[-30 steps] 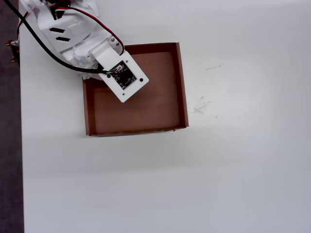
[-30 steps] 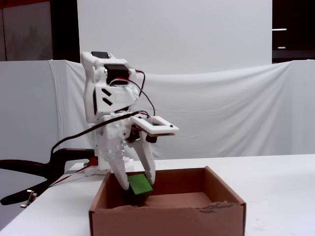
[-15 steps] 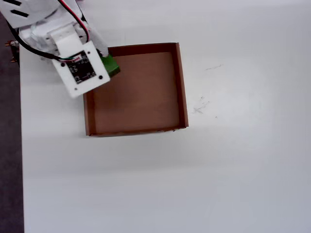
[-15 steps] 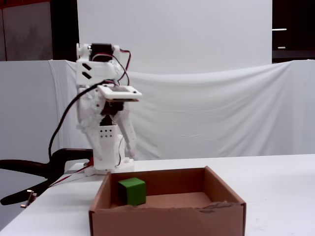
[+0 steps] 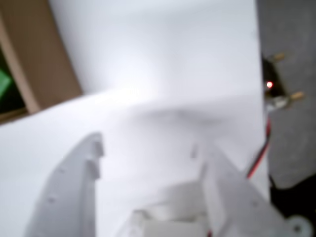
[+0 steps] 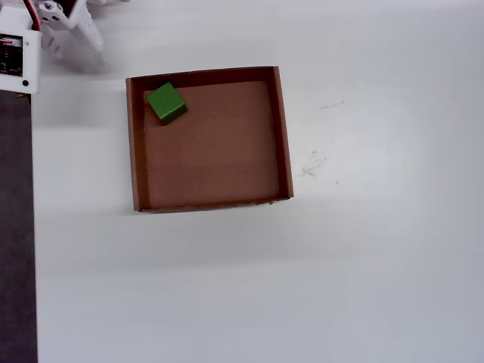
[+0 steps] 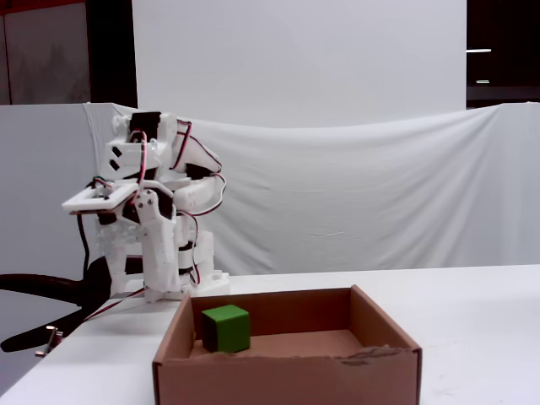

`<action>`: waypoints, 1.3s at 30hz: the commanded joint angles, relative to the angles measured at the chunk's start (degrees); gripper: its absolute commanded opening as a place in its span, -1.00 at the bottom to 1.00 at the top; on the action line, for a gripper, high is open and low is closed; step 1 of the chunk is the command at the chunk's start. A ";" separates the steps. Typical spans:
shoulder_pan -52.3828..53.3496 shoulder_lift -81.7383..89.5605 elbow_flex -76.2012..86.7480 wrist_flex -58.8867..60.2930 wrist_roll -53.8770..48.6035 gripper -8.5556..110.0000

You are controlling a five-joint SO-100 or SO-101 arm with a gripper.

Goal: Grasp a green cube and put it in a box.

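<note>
The green cube (image 6: 165, 103) rests on the floor of the brown cardboard box (image 6: 284, 136), in the top-left corner as the overhead view shows it. From the fixed view the cube (image 7: 226, 328) sits at the box's (image 7: 287, 376) back left, nothing touching it. My gripper (image 6: 79, 41) is folded back off the box, over the white table at the overhead view's top left. In the wrist view the gripper (image 5: 147, 143) is open with only bare table between its fingers. A sliver of the cube (image 5: 4, 81) and a box wall (image 5: 39, 64) show at the left edge.
The table's left edge (image 6: 32, 227) runs close to the box, with dark floor beyond. A small board with a red light (image 5: 270, 85) and red wires lie off the table by the arm's base (image 7: 181, 283). Faint pencil marks (image 6: 311, 162) lie right of the box.
One second ago the gripper held the cube low inside the box. It let go, rose, and has swung back left to the arm's base. The cube stays in the corner.
</note>
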 commanded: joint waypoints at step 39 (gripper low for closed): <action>-2.11 10.63 11.43 0.18 10.20 -0.45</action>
